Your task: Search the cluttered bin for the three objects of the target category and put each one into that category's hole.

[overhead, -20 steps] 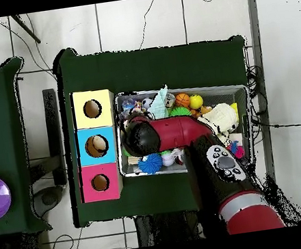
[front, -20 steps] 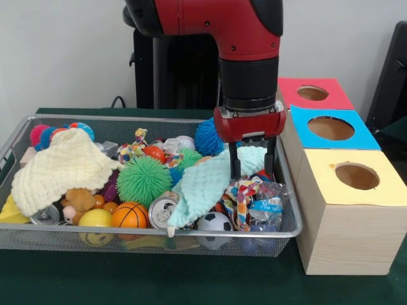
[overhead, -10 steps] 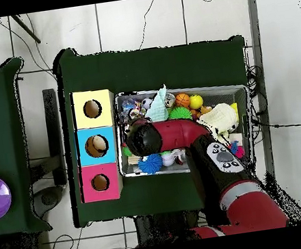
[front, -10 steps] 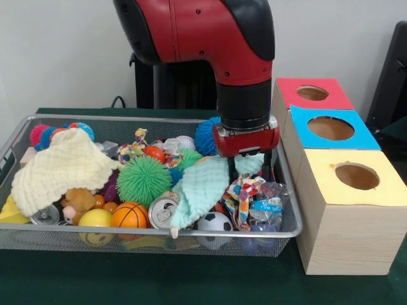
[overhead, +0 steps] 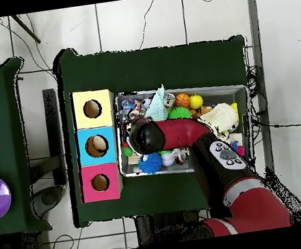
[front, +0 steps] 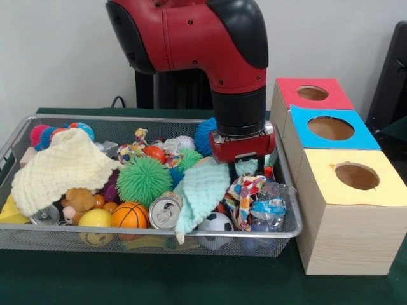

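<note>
The claw (front: 252,168) is buried in the mint cloth (front: 202,190); it is open. Soft and limp, the cloth is best pinched at a bunched fold.

light: bright, even | shadows: soft | focus: perhaps slightly soft

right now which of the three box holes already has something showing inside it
The hole in the blue-topped middle box: in the overhead view a pale object shows inside it, while the holes in the yellow-topped box and the red-topped box look dark.
</note>
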Controlling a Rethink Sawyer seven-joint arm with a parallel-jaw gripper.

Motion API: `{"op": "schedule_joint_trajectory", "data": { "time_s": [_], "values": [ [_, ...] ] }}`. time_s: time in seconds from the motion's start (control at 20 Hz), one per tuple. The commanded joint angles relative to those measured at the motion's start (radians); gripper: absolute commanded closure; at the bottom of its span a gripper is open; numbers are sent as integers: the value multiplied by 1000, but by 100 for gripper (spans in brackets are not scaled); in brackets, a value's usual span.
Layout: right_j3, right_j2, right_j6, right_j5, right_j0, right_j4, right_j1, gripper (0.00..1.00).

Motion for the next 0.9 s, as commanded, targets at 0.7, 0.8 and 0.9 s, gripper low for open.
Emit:
{"op": "schedule_joint_trajectory", "data": {
  "time_s": [0.7,0.8,0.9],
  "values": [
    [-15,106,38,-26,-24,-48,-22,100],
    [-6,100,43,-20,-20,-45,-38,100],
    [-7,91,48,-6,-10,-40,-54,100]
  ]
}}
